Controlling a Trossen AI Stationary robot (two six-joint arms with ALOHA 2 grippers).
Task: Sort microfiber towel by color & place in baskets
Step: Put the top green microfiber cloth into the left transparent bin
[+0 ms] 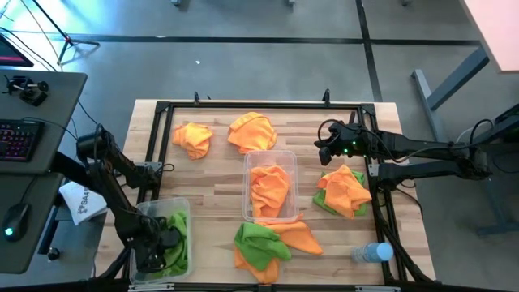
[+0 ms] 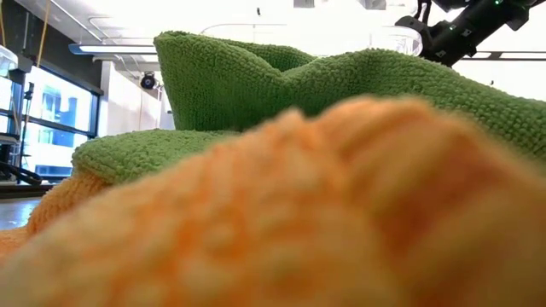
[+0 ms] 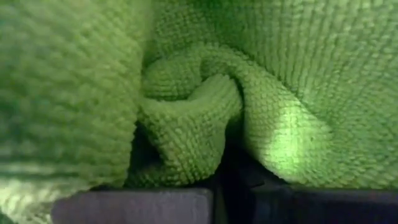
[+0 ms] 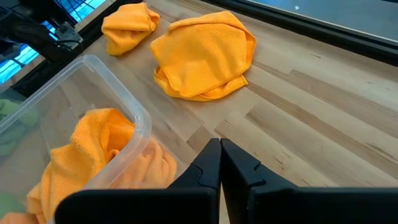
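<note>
Looped, nubbly green towels (image 3: pixel 186 124) fill the clear rounded basket (image 1: pixel 180 207) at the table's near-left corner, where the left gripper (image 1: pixel 158 247) is buried, its fingers shut together; the middle basket (image 1: pixel 272 154), long axis running front to back, holds crumpled orange towels (image 1: pixel 270 191); the right gripper (image 4: pixel 219 163) hovers over bare plank wood (image 4: pixel 323 118) beside it, fingers pressed together, holding nothing; two orange towels (image 1: pixel 251 131) lie rumpled at the far edge; mixed heaps (image 1: pixel 345 191) sit right and front
</note>
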